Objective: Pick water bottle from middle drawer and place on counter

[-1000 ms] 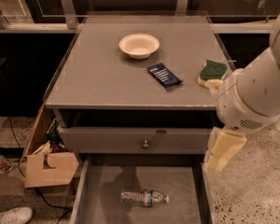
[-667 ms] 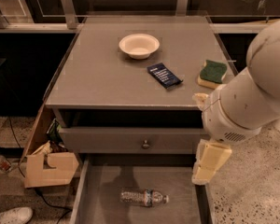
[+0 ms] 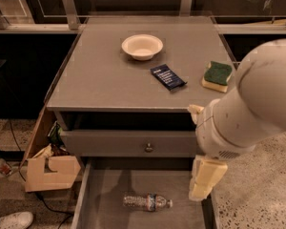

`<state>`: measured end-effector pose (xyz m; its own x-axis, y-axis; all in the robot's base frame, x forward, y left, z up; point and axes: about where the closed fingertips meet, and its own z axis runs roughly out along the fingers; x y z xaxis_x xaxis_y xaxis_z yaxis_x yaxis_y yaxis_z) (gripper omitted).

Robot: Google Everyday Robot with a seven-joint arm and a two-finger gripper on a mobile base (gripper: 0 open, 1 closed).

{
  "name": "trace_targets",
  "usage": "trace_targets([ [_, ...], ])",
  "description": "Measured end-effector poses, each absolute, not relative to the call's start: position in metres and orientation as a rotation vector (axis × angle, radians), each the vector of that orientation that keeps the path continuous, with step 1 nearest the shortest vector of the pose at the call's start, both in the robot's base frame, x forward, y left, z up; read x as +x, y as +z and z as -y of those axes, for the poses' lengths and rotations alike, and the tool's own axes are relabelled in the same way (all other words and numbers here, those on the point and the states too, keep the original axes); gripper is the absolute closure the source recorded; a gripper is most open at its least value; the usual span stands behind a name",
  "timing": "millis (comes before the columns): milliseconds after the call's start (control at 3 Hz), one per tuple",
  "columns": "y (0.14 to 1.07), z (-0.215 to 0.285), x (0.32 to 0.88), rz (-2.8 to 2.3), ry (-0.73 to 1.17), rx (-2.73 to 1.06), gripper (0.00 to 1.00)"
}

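The water bottle (image 3: 148,202) lies on its side on the floor of the open middle drawer (image 3: 107,194), its pale cap pointing right. My gripper (image 3: 206,179) is pale yellow and hangs from the big white arm (image 3: 248,113) over the drawer's right side. It is a little above and to the right of the bottle and does not touch it. The grey counter (image 3: 105,75) is the cabinet top above.
On the counter stand a white bowl (image 3: 142,46), a dark blue packet (image 3: 168,77) and a green and yellow sponge (image 3: 217,75). A shut drawer front with a round knob (image 3: 148,147) sits above the open drawer. A cardboard box (image 3: 52,171) lies on the floor at the left.
The arm and gripper have moved left and down, from beside the cabinet's right edge to over the right side of the open drawer. The bottle has not moved.
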<state>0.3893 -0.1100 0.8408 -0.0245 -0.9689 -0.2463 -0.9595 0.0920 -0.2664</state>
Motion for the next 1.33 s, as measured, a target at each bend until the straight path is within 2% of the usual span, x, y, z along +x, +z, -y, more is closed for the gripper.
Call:
trace_targets([
  [667, 0.780, 0.068, 0.361, -1.971, 0.037, -2.068, 0.00],
  [1333, 0.759, 0.056, 0.362, -1.994, 0.013, -2.085, 0.00],
])
